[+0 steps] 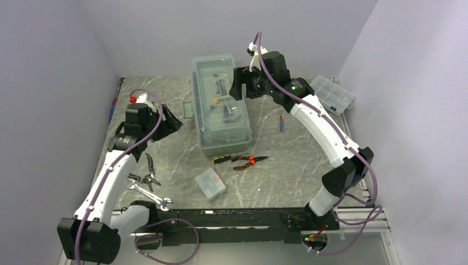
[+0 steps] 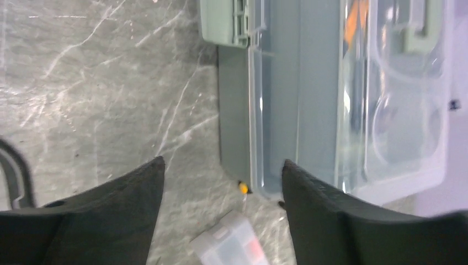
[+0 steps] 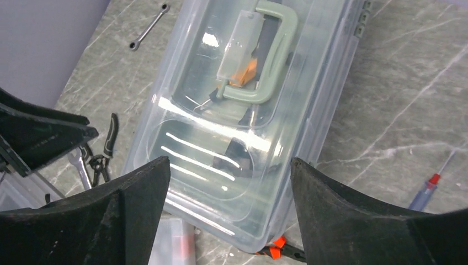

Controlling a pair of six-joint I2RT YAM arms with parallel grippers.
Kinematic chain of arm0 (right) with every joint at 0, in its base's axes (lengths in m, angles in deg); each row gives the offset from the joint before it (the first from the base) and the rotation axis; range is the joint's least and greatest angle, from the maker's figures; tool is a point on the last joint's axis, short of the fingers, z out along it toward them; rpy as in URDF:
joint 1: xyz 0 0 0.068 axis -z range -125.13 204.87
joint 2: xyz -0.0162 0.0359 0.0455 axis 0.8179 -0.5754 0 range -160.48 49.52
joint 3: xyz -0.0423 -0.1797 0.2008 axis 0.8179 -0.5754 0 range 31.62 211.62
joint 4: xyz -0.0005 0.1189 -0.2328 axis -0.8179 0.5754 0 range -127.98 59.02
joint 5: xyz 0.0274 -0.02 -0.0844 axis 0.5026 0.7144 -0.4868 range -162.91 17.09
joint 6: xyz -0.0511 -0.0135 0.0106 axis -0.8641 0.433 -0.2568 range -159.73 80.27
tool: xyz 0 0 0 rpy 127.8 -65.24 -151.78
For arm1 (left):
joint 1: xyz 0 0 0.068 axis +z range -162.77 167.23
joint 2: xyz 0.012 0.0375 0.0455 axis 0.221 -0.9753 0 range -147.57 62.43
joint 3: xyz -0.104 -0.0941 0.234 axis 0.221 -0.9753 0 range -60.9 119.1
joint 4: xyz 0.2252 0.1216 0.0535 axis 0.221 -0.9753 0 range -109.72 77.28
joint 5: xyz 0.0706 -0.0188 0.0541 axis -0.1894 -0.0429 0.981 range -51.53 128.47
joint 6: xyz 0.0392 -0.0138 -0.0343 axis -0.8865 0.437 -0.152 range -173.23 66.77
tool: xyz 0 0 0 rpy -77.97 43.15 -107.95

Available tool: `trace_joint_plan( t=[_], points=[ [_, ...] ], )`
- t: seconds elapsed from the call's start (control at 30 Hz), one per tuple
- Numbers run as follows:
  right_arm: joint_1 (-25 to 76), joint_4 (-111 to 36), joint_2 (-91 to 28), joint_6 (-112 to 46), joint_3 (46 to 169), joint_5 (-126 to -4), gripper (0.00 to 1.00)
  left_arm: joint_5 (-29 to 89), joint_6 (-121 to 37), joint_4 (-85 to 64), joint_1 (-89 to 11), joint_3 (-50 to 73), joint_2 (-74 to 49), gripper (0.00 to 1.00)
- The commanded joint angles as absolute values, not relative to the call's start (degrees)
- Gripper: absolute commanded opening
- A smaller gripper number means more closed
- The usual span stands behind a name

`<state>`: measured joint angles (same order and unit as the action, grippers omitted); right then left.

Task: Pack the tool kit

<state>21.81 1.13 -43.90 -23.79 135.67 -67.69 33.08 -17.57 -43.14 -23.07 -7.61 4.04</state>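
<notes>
- Right gripper point(image 3: 227, 163), spread and empty, above the closed toolbox point(image 1: 223, 130), toward its far end.
- Left gripper point(image 2: 222, 163), also spread, just beside its left wall.
- Long axis pointing away from the bases; pliers point(image 1: 243, 160) loose off the near end.

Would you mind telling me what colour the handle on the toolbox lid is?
The handle is pale sage green, clearest in the right wrist view.
</notes>
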Motion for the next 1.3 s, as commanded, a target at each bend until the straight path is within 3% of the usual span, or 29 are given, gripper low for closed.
trace_joint_plan(
  t=[0.0,0.07,0.17,0.2,0.33,0.6,0.8,1.03,1.27],
  points=[
    [23.32,-1.87,-47.52,-21.81,138.05,-62.78,0.84,19.74,-17.56,-32.18,-16.06,-11.30,1.97,0.88],
    [24.09,-1.82,-49.02,-20.83,139.17,-62.56,0.86,17.26,-16.03,-26.38,-13.89,-12.80,-0.10,0.99],
    [26.15,-4.39,-49.63,-18.41,137.55,-59.84,0.87,13.82,-13.47,-19.26,-10.28,-14.30,-5.60,0.99],
    [26.83,-5.76,-49.43,-17.61,136.28,-58.64,0.87,12.34,-12.01,-16.85,-9.13,-14.73,-7.71,0.94],
    [28.54,-9.40,-47.66,-16.01,132.23,-56.78,0.86,7.54,-7.51,-8.69,-5.05,-15.26,-15.22,0.52],
    [29.94,-10.91,-49.12,-17.61,130.36,-55.51,0.86,9.60,-9.16,-11.81,-4.52,-6.60,-28.35,0.01],
    [31.01,-13.74,-50.23,-16.96,128.07,-51.60,0.88,9.48,-8.48,-10.92,-4.55,-2.67,-36.63,0.00],
    [31.18,-13.88,-53.68,-16.04,128.34,-49.34,0.99,8.21,-7.73,-9.94,-4.94,0.88,-42.21,0.00],
    [31.14,-15.33,-55.29,-15.05,125.61,-49.67,1.00,8.56,-8.28,-10.55,-6.60,3.55,-44.69,0.00]
  ],
)
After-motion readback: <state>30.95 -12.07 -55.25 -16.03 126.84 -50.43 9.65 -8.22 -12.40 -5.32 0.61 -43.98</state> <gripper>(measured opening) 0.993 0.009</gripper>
